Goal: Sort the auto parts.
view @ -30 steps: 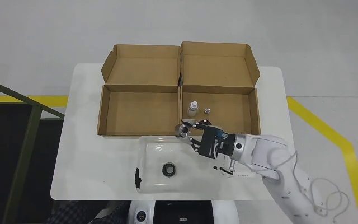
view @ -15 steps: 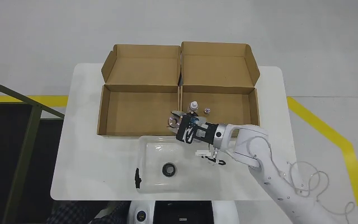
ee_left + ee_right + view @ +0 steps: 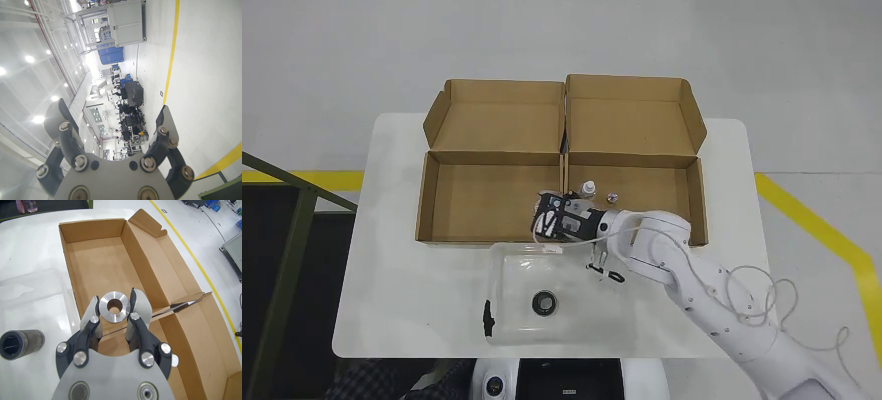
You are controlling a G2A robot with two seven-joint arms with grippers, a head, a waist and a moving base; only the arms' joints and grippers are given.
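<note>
Right hand (image 3: 115,298), ring (image 3: 105,313): farther left

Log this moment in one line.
right gripper: shut on ring | ring: above left box | left gripper: open, empty | tray: cylinder inside

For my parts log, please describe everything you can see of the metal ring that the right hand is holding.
The metal ring is thick, shiny and looks like machined steel, with a round central bore and a flat face. The right hand grips its rim from two sides, face toward the wrist camera. It hangs over a corner of the empty cardboard box.
</note>
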